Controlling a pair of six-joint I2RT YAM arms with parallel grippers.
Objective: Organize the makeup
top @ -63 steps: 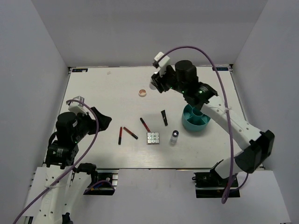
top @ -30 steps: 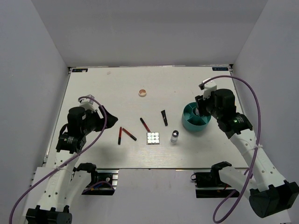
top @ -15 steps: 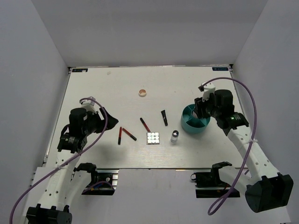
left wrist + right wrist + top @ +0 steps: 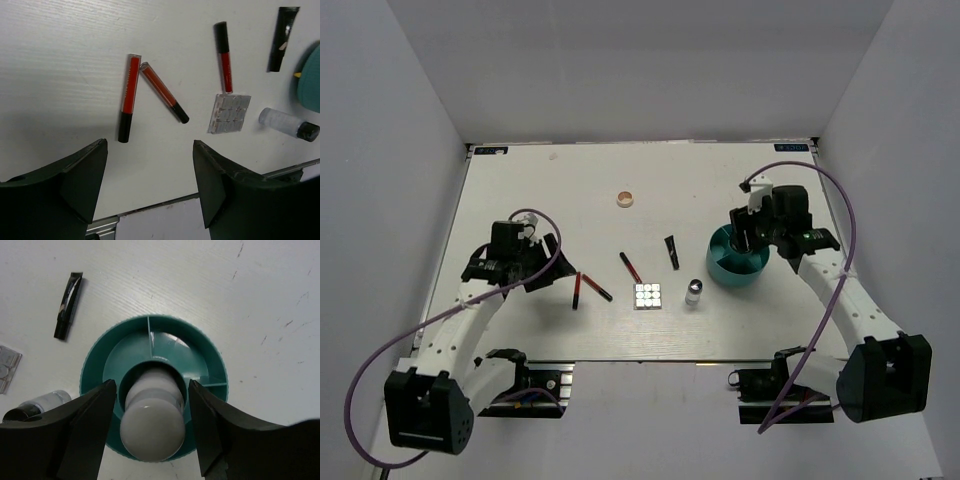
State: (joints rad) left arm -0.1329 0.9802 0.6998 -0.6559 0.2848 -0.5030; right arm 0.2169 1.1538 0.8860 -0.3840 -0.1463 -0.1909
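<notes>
The white bottle (image 4: 152, 425) stands upright in the centre cup of the teal tub (image 4: 150, 322). My right gripper (image 4: 152, 381) is open around it, with a narrow gap on each side; in the top view the right gripper (image 4: 748, 238) hides the bottle. My left gripper (image 4: 149, 143) is open and empty, just short of two red-and-black pencils (image 4: 128, 97) (image 4: 164, 92). A third pencil (image 4: 223, 57), the black tube (image 4: 283, 37), the palette (image 4: 229, 113) and the silver-capped vial (image 4: 288, 123) lie beyond. In the top view my left gripper (image 4: 552, 265) is left of the pencils (image 4: 577, 290).
The peach compact (image 4: 625, 199) lies alone towards the back middle. The tub (image 4: 735, 278) stands at the right, with the vial (image 4: 693, 293) and the tube (image 4: 672, 252) close on its left. The table's near edge runs well behind my left fingers.
My right gripper came from the far middle to the tub and settled over its centre cup. My left arm came down towards the pencils.
</notes>
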